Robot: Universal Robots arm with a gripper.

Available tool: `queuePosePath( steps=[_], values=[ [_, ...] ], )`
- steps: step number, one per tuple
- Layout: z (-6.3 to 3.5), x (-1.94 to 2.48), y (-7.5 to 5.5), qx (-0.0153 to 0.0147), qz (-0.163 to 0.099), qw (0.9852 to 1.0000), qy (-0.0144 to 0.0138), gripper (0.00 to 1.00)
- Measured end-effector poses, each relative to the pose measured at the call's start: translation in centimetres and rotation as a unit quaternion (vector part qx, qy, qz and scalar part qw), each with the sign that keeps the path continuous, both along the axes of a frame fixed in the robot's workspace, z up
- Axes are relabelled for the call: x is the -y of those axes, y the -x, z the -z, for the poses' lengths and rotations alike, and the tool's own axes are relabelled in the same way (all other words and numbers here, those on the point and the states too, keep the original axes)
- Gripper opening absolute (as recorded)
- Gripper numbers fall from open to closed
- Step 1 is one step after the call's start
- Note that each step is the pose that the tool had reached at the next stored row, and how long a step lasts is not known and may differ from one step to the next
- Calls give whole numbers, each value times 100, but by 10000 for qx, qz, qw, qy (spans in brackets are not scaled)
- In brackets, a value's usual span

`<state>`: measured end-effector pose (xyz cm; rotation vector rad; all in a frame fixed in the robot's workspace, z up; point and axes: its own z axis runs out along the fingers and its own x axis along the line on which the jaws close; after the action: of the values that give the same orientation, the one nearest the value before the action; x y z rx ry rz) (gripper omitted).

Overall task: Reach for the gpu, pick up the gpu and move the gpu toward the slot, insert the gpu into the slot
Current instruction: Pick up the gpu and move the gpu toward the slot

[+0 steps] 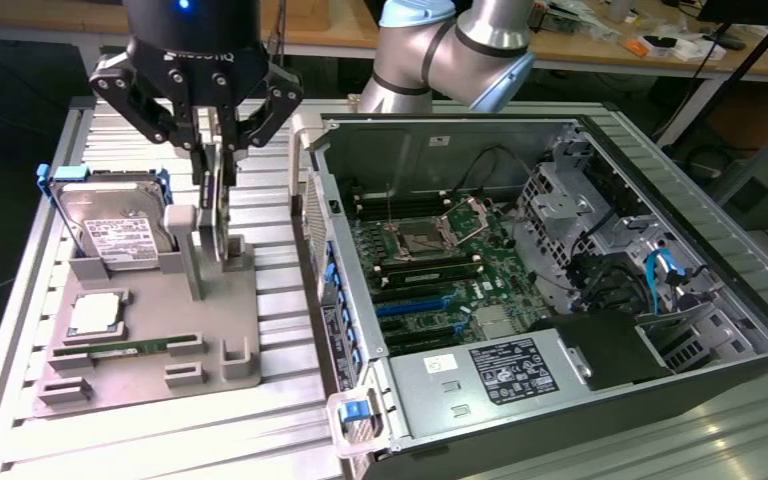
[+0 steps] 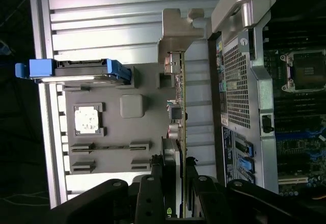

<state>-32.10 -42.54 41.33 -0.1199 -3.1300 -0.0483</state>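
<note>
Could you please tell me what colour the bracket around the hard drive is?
Blue; the bracket on the hard drive shows best in the wrist view.

Upper left of exterior view: faint "ROBOTIQ" brand lettering on black body of gripper (image 1: 219,172). White label on hard drive (image 1: 124,238), left, and on power supply (image 1: 504,368), lower centre: print too small to read.

High oblique exterior view and close downward wrist view, both on the grey fixture (image 1: 211,320) (image 2: 112,132).
</note>
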Motion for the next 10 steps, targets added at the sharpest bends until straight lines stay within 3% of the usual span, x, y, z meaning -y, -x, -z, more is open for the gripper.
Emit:
queuePosePath(
  steps=[10],
  values=[
    [1,0,-173,-1,0,10000,-1,27]
  ],
)
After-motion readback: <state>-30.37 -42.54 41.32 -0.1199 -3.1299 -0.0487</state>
